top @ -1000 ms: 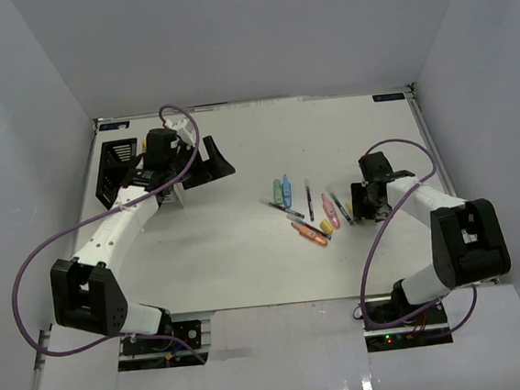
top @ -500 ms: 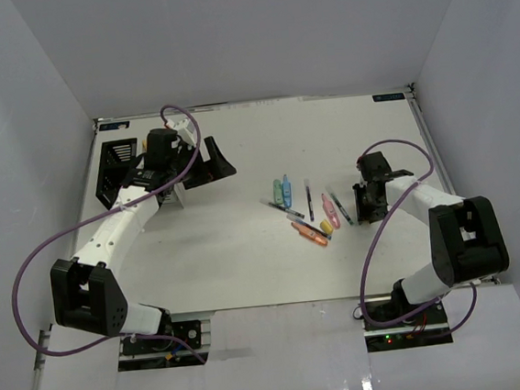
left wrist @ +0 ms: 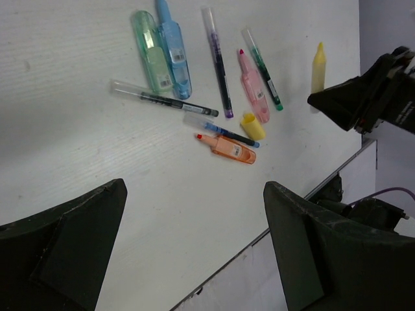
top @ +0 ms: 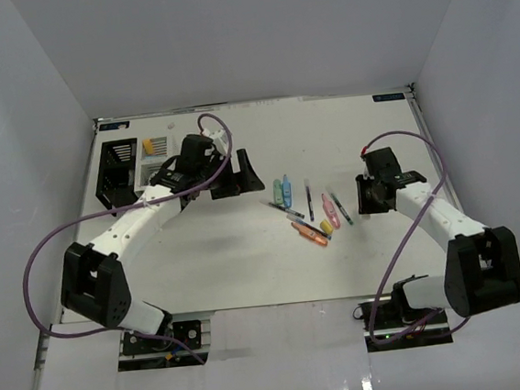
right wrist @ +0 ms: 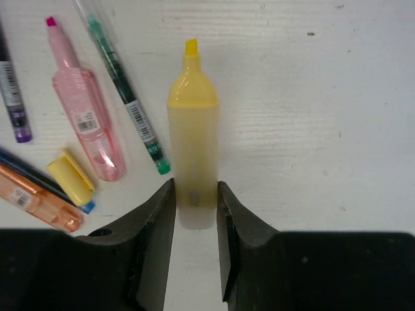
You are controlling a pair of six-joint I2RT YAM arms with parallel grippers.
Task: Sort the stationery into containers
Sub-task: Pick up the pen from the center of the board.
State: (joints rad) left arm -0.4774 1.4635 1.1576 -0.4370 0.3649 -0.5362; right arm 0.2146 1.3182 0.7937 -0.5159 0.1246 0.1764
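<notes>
My right gripper (right wrist: pixel 194 194) is shut on the rear end of a yellow marker (right wrist: pixel 193 123), which points away from me low over the table; this gripper sits right of the pile (top: pixel 371 195). The loose stationery lies mid-table: green marker (left wrist: pixel 149 52), blue marker (left wrist: pixel 174 48), pink marker (right wrist: pixel 84 110), orange marker (left wrist: pixel 230 148), a yellow cap (right wrist: pixel 70 178) and thin pens (left wrist: pixel 217 61). My left gripper (left wrist: pixel 194 246) hangs open and empty left of the pile (top: pixel 237 174). The black container (top: pixel 115 167) and white container (top: pixel 159 168) stand at the far left.
A small yellow item (top: pixel 148 147) shows in the white container. White walls close in the table on three sides. The table's near edge (left wrist: pixel 285 214) runs just below the pile in the left wrist view.
My left arm has swung right, from the containers toward the pile, still open. My right gripper has closed on the yellow marker.
</notes>
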